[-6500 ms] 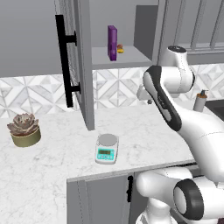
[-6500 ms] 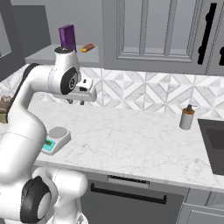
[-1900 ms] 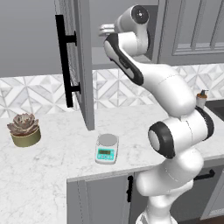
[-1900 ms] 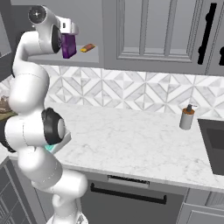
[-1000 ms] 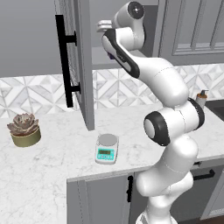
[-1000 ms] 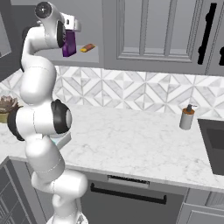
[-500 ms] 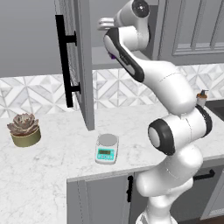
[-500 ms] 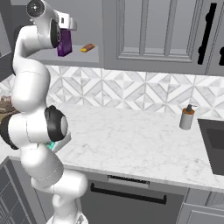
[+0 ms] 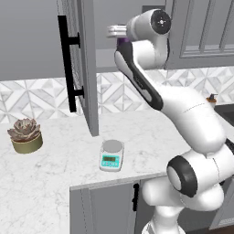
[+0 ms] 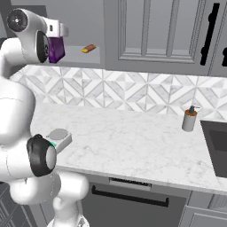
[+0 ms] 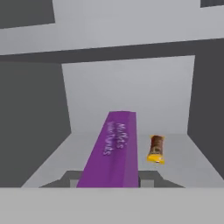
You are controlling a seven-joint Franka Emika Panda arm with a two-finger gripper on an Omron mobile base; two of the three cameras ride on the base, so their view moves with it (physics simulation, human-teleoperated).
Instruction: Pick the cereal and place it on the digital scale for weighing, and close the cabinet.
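Note:
My gripper (image 10: 56,40) is shut on the cereal (image 10: 56,49), a thin purple box. It holds the box up at the front of the open cabinet's shelf (image 10: 80,55). In the hand view the cereal (image 11: 113,151) runs away from my gripper (image 11: 109,180) into the cabinet (image 11: 127,92). From the left, a sliver of cereal (image 9: 122,42) shows behind my arm. The cabinet door (image 9: 87,68) stands open with its black bar handle (image 9: 68,68) facing out. The digital scale (image 9: 112,155) sits on the counter below, also seen as the scale (image 10: 59,136) beside my base.
A small orange-red item (image 10: 89,48) lies on the shelf right of the box, the same item (image 11: 156,148) in the hand view. A succulent pot (image 9: 26,135) stands far left. A soap dispenser (image 10: 189,119) and a sink (image 10: 217,142) are at the right.
My hand has shifted a little back from the shelf with the cereal still in its grip. The scale, door and orange-red item have not moved.

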